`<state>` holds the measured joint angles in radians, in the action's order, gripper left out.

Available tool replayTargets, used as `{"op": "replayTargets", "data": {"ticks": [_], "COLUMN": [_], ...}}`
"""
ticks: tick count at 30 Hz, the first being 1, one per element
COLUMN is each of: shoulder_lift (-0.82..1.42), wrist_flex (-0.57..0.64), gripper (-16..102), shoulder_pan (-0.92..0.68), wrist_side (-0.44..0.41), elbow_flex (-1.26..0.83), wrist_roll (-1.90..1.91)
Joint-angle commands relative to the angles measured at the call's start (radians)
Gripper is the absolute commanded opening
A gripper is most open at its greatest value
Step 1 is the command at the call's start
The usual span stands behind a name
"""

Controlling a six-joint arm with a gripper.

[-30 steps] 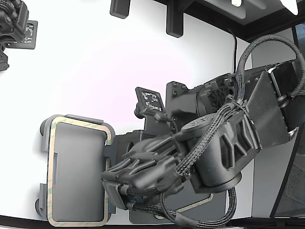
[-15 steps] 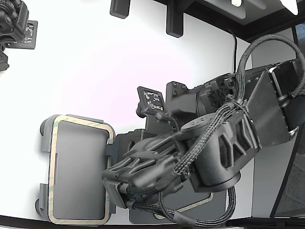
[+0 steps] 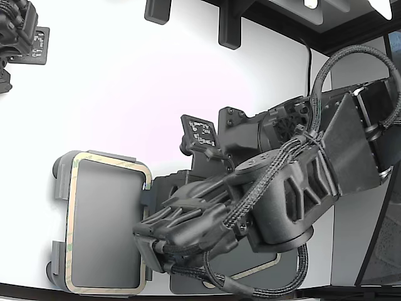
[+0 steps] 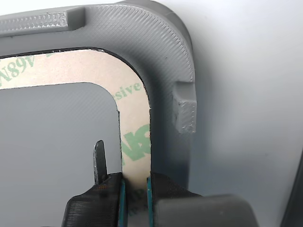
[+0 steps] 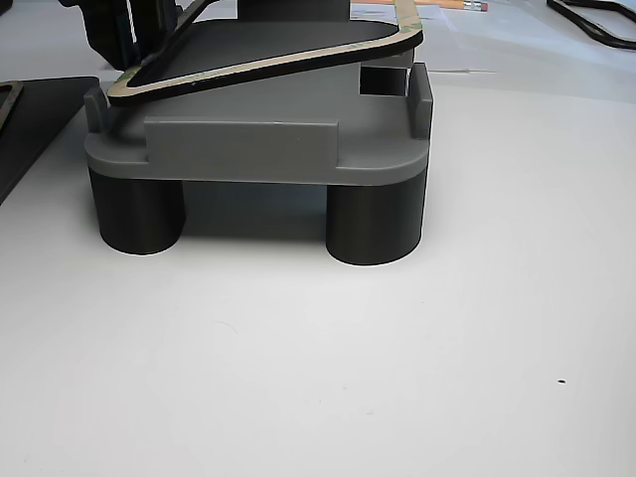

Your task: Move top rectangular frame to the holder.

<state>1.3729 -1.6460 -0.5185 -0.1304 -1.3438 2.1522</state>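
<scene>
The holder (image 3: 59, 169), at seven o'clock in the exterior view, carries the top rectangular frame (image 3: 71, 207) over its recess. Since a second ago the frame has been swung squarer to the tray's outline. From the side it is seen tilted (image 5: 268, 65), one end raised above the tabs, so seating is judged unfinished. The gripper (image 4: 136, 191) is clamped on the frame's strip (image 4: 135, 142); contact at the lower end probably exists.

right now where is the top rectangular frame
The top rectangular frame is at the exterior view's lower left, over the holder, pinched by the gripper and tilted, not yet seated flat.
</scene>
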Motion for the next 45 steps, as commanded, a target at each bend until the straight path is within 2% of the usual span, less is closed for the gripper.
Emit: {"op": "replayTargets", "data": {"ticks": [1, 31, 35, 45], "shoulder_lift": [0.025, 0.015, 0.014, 0.011], "wrist_flex": [-0.011, -0.011, -0.011, -0.011], "gripper": [-11, -11, 0, 7], "shoulder_pan": [0.012, 0.020, 0.020, 0.020], "wrist_side": [0.005, 0.008, 0.006, 0.011], "elbow_flex": [0.015, 0.015, 0.017, 0.015], "wrist_roll": [0.000, -0.008, -0.011, -0.014]}}
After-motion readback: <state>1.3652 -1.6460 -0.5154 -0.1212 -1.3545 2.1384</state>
